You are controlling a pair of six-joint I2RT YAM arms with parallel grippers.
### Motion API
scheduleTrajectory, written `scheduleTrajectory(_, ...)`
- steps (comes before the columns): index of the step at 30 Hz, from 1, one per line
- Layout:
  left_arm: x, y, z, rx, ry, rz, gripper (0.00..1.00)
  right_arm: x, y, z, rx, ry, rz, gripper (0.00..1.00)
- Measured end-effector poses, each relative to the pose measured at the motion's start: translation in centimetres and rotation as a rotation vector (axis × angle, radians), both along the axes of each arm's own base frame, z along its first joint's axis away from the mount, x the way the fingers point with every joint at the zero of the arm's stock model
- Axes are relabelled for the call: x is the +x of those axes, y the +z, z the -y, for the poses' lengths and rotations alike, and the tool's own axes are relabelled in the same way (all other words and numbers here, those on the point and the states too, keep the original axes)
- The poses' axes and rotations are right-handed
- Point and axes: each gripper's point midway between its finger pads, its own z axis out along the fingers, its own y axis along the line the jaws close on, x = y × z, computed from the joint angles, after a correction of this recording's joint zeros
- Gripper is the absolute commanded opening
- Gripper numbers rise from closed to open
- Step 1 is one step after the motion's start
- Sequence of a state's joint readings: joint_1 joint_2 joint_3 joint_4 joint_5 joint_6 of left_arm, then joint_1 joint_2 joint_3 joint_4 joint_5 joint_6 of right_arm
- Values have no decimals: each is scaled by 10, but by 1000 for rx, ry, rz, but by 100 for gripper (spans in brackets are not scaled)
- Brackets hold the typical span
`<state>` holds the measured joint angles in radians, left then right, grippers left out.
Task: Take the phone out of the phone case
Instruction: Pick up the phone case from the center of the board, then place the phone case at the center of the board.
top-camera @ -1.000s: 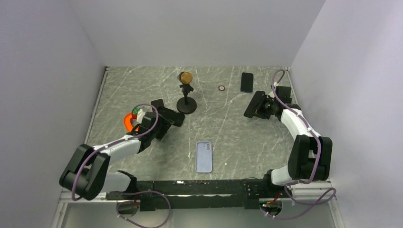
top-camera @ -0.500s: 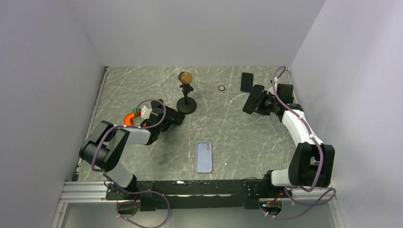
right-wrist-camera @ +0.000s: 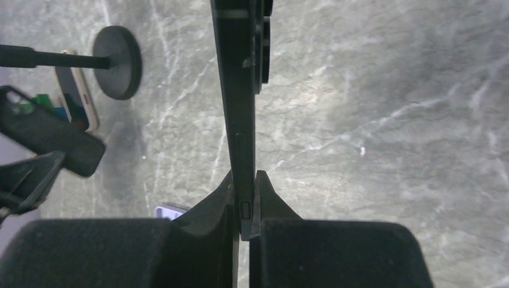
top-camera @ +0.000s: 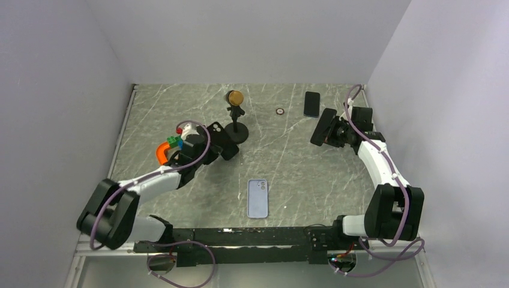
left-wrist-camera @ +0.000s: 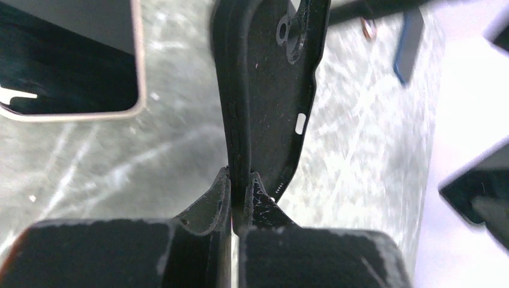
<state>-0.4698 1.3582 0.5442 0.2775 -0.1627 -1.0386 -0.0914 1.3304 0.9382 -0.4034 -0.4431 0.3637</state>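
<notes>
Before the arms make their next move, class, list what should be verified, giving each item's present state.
1. Left gripper shut on the soft black phone case: ok.
2. Case empty, table showing through its cutouts: ok.
3. Pale-rimmed dark-screened phone lying on the grey marbled table, apart from the case: ok.
4. Right gripper shut on a thin black slab: ok.
5. Slab is a bare phone, not cased: cannot tell.
</notes>
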Motion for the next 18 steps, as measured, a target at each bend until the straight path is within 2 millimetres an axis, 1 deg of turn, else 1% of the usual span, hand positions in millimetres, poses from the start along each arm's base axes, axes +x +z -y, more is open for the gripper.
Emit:
scheduleTrajectory(1,-6,6,4,5,-43,11,0,-1,-2,4,-15,-6,-5,0)
scheduleTrajectory(3,-24,17,17,16,-168,19,0,-2,-4,11,-43,-16,-21,0)
scheduleTrajectory(4,-32,20,21,18,-220,19,0,-1,-4,15,-56,-21,-24,0)
scheduleTrajectory(6,-57,22,31,16,-351,18,0,2,-2,22,-73,-30,-23,0)
scheduleTrajectory(8,-85,18,34,20,-455,-2,0,7,3,30,-85,-36,-10,0)
scheduleTrajectory(11,-124,8,32,40,-592,-55,0,14,7,38,-99,-43,5,0)
scheduleTrajectory(16,-162,-2,29,68,-749,-124,0,24,6,47,-107,-36,1,0)
scheduleTrajectory(18,-172,-7,28,74,-786,-153,0,27,3,50,-101,-37,-8,0)
